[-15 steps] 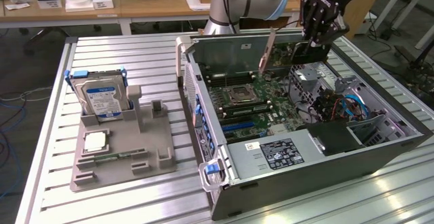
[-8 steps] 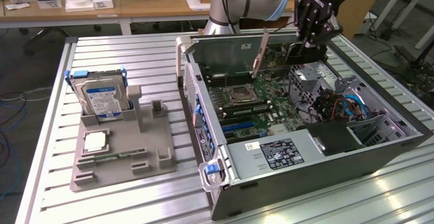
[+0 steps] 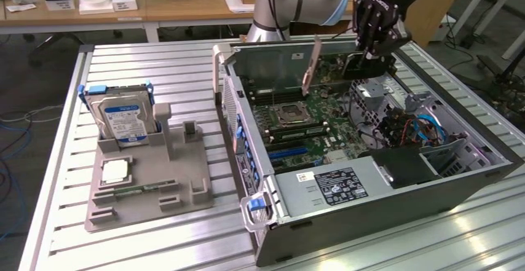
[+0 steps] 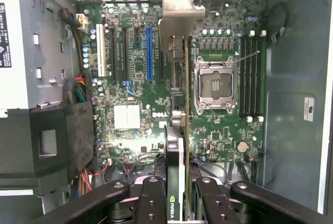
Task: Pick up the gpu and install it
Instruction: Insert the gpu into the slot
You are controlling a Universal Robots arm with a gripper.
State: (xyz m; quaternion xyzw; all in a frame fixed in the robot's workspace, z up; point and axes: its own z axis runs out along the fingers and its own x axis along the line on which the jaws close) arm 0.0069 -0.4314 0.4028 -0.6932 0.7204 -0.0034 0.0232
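A slatted metal table [image 3: 410,240] fills the foreground of the exterior view. On it, toward the exterior view's left, sits a grey holder tray [image 3: 147,206] with a small green memory stick [image 3: 135,189] lying flat near its front and a silver hard drive [image 3: 123,120] with a blue-white label standing upright at its back. Beside the tray lies an open computer case [image 3: 369,222], its power supply [image 3: 336,185] at the near end and the motherboard [image 3: 328,142] with its processor socket [image 3: 289,114] further in. Over the case's far end, the gripper [image 3: 373,50] points down and pinches the gpu [image 3: 361,69] by its black cooler, so the card hangs on edge inside the case. In the wrist view, the gripper [image 4: 177,195] clamps the gpu [image 4: 174,169] between its black fingers [image 4: 153,200]. The card runs between the blue slot [image 4: 149,52] and the socket, its silver bracket [image 4: 179,13] at the far end. Whether its lower edge touches the board cannot be told. Behind stand the robot arm [image 3: 303,0] and a wooden desk [image 3: 189,7].
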